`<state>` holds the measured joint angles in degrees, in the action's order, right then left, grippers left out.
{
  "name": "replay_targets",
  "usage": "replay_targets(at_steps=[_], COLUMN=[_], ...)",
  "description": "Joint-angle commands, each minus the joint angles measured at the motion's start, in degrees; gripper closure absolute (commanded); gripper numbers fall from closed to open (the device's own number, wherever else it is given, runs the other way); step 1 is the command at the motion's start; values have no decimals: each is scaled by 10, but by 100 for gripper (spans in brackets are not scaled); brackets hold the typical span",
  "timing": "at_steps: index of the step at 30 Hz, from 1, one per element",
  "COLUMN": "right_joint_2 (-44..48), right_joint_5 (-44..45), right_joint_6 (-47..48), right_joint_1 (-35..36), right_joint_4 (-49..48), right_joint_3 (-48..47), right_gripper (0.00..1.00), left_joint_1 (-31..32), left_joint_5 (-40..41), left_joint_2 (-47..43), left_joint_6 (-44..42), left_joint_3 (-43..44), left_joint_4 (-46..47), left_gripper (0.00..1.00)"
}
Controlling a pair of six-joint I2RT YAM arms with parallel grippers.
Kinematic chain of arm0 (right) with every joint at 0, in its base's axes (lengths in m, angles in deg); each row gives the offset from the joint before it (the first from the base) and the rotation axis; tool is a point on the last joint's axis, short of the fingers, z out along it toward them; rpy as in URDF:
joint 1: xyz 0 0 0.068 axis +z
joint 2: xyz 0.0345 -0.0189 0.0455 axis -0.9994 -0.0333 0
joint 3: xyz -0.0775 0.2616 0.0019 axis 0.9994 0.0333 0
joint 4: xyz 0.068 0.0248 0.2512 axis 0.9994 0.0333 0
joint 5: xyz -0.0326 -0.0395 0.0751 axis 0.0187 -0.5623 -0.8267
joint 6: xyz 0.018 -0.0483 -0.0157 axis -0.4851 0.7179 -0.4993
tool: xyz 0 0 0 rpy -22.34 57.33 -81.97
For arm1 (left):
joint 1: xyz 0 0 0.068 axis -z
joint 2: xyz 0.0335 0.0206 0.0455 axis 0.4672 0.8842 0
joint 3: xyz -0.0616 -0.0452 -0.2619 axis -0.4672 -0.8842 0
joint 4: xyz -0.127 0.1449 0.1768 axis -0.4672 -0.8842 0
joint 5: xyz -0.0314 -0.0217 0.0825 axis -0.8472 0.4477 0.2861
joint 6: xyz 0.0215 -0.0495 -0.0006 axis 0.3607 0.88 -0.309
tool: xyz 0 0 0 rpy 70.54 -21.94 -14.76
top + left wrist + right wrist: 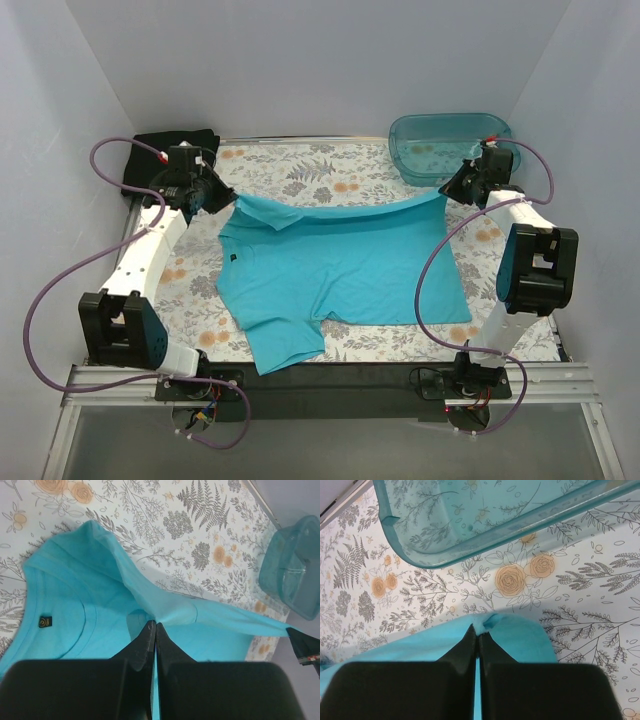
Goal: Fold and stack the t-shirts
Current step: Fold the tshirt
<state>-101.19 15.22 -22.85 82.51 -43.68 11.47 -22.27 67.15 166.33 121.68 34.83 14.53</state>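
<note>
Top view: teal shirt point(345, 265) spread on floral table point(300, 175), left of tub point(450, 145), far edge lifted between both grippers. Left gripper point(222, 200) clenched on shirt corner well left of tub. Right gripper point(447, 190) clenched on opposite corner, just beside tub. Black shirt point(160, 150) lies far left of tub.

Left wrist: closed jaws pinch teal cloth; tub at right.

Right wrist: closed jaws pinch teal edge near tub rim.

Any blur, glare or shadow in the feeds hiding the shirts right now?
Top view: even light, sharp, but the black t-shirt reads as a featureless dark mass. Left wrist: near fingers blurred, turquoise t-shirt crisp. Right wrist: no strong glare on the tub; cloth edge sharp.
</note>
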Motion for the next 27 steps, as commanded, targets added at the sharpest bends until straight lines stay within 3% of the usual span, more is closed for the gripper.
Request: replay_targets(at_steps=[1,10,27], right_joint_2=[25,27,68], right_joint_5=[-6,14,58], right_joint_6=[6,16,7], right_joint_1=[-4,-4,-5], right_joint_4=[16,49,70], right_joint_3=[4,11,110], right_gripper=[99,99,99], left_joint_1=[-3,-3,-3], left_joint_5=[-30,-3,5], left_joint_2=[-53,-113,-129], left_joint_6=[32,62,78], left_joint_3=[-29,-83,-171], left_joint_4=[-14,-25,-9], left_gripper=[100,100,100])
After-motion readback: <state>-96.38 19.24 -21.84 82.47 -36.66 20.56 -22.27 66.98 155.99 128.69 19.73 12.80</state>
